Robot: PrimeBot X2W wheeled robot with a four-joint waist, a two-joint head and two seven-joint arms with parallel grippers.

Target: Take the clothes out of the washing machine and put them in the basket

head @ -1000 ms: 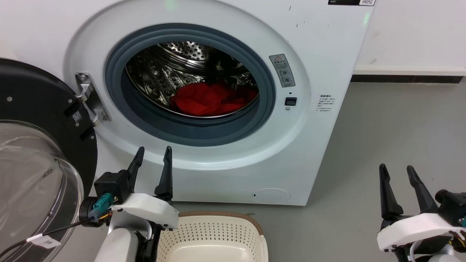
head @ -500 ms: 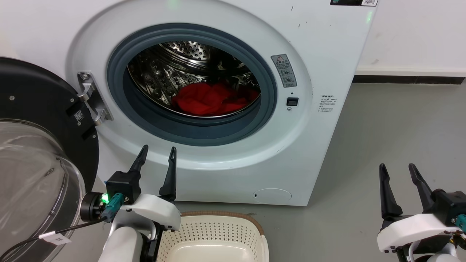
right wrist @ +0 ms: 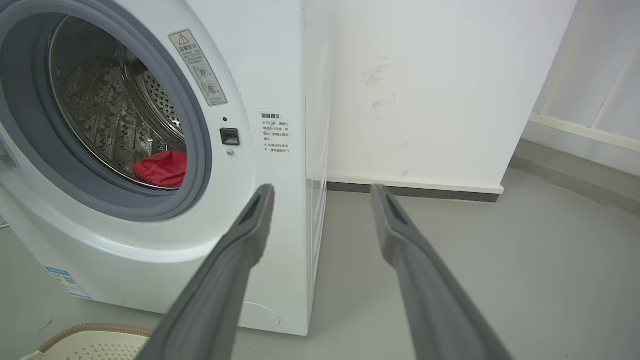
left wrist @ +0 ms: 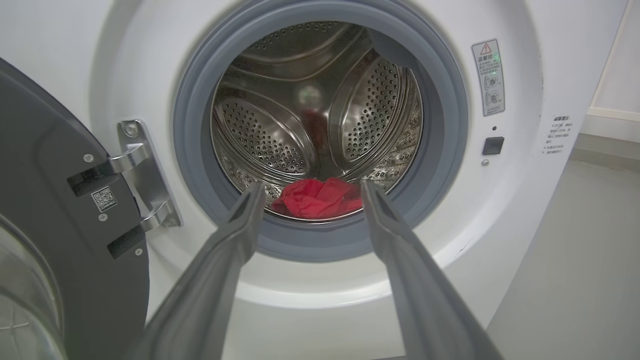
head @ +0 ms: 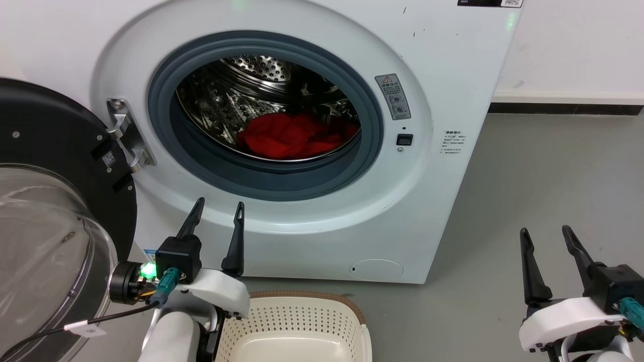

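The white washing machine [head: 453, 65] stands with its round door [head: 45, 151] swung open to the left. Red clothes [head: 294, 136] lie bunched at the bottom of the steel drum [head: 236, 95]; they also show as the red clothes [left wrist: 320, 197] past my left fingers and as clothes [right wrist: 162, 169] in the right wrist view. My left gripper [head: 220, 204] is open and empty, below the door ring, pointing up at the opening. My right gripper [head: 546, 230] is open and empty over the floor, right of the machine. The cream basket [head: 297, 322] sits on the floor in front of the machine.
The glass bulge of the open door [head: 35, 241] fills the lower left beside my left arm. Grey floor [head: 543, 171] stretches to the right of the machine, up to a white wall [head: 573, 50] with a dark skirting strip.
My left gripper has turned slightly in place, and its wrist light now glows green. The right gripper has barely shifted. The clothes lie as before.
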